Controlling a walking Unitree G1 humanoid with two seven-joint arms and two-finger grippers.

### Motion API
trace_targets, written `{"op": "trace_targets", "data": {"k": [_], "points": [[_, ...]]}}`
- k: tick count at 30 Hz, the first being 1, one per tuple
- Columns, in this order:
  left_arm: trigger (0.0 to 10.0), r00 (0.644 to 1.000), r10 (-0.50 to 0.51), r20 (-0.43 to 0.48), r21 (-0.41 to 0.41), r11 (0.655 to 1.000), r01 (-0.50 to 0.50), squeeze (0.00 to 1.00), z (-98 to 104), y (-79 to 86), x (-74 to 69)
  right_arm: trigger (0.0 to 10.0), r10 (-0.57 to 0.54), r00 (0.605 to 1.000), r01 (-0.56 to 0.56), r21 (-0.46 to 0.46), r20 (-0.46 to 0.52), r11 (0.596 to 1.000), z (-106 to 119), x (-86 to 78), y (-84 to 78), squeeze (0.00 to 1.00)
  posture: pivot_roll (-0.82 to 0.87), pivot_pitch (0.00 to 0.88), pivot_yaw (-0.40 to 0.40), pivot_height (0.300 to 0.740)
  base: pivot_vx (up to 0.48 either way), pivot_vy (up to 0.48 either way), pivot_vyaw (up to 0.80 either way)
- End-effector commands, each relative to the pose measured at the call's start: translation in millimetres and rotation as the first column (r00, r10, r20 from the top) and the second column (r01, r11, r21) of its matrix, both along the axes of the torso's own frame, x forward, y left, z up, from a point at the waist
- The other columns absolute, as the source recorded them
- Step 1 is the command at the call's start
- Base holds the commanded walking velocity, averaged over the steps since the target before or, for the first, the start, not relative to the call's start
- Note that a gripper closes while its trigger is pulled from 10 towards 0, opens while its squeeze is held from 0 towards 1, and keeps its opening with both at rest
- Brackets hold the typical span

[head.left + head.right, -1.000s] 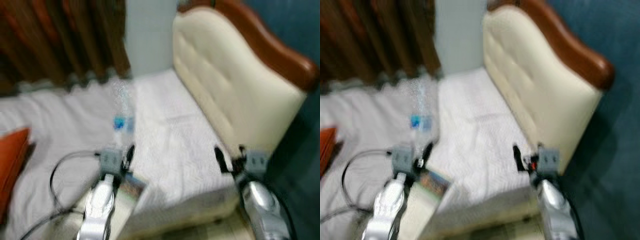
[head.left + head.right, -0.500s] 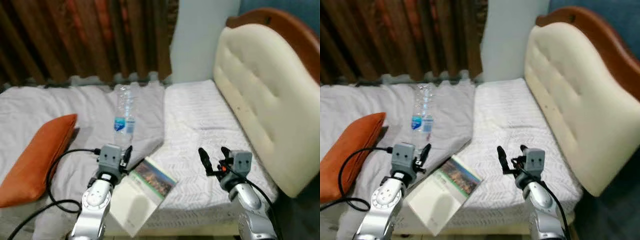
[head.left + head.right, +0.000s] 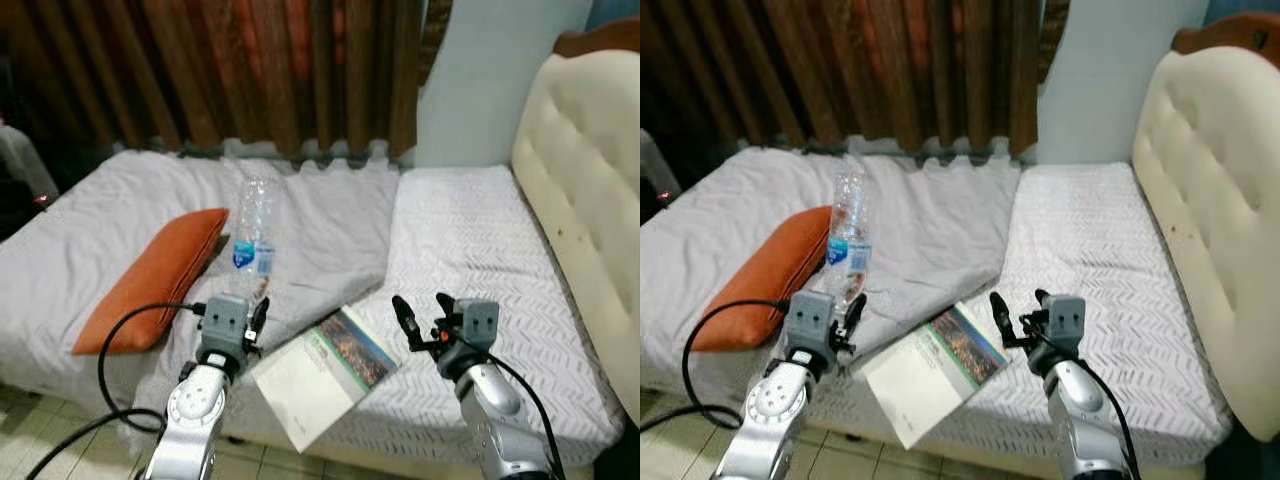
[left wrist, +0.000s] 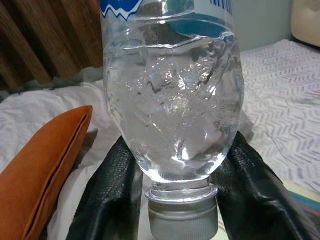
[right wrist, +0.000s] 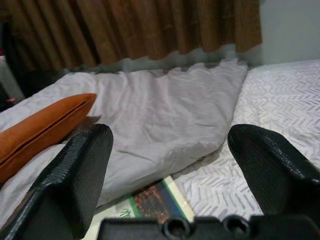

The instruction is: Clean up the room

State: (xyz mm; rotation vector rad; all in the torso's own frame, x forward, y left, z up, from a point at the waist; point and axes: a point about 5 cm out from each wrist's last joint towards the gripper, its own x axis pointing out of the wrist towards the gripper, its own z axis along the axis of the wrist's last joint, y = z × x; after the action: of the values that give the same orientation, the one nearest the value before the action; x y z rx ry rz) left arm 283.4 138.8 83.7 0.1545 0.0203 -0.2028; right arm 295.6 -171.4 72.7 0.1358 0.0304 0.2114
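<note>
Left gripper [image 4: 177,200] clamped on a crinkled clear plastic bottle [image 3: 252,232], held cap-down over the bed [image 3: 470,220], orange pillow [image 3: 152,278] at nine o'clock of it, glossy booklet [image 3: 322,372] at four o'clock, right gripper [image 3: 422,312] spread wide, holding nothing, above white chevron-textured sheet.

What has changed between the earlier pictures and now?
Mostly the camera: it swung left, so the pillow came into view and the headboard slid to the right edge. The left gripper stays shut on the bottle, cap down; the right gripper stays open. The book lies as before.
</note>
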Motion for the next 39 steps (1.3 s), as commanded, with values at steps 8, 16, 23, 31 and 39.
{"op": "trace_targets", "data": {"k": [8,16,23,31,39], "points": [[10.0,0.998,-0.021,0.058,-0.043,0.999,0.024,0.00,12.1,-5.4,5.3,10.0,0.005,1.000,-0.005,-0.005,-0.007,1.000,-1.4,0.1,-3.7,0.00,-0.01,0.000,0.065,0.740,0.000,-0.180,0.55],[10.0,0.996,0.057,0.065,-0.014,0.998,-0.056,0.00,9.6,6.6,2.9,10.0,-0.015,0.999,0.017,-0.052,0.047,0.998,2.4,-5.0,-9.2,0.00,-0.02,0.000,0.065,0.740,0.000,0.000,0.55],[10.0,0.969,0.183,0.167,0.022,0.982,-0.189,0.00,19.6,26.8,-20.8,10.0,-0.022,0.991,0.041,-0.143,0.132,0.989,8.0,-16.6,-16.2,0.00,0.00,0.000,0.033,0.740,0.000,0.000,0.55],[10.0,0.992,0.105,0.068,0.034,0.994,-0.108,0.00,12.4,-0.1,-10.4,10.0,0.054,0.998,-0.053,-0.089,0.012,0.995,-8.4,-9.3,-6.3,0.00,0.03,0.000,0.016,0.740,0.000,0.000,0.55],[10.0,0.989,0.114,0.092,0.042,0.992,-0.118,0.00,17.2,9.9,-4.8,10.0,0.097,0.995,-0.095,-0.092,0.013,0.991,-5.1,-1.1,0.9,0.00,0.04,0.000,0.020,0.740,0.000,0.000,0.55]]}}
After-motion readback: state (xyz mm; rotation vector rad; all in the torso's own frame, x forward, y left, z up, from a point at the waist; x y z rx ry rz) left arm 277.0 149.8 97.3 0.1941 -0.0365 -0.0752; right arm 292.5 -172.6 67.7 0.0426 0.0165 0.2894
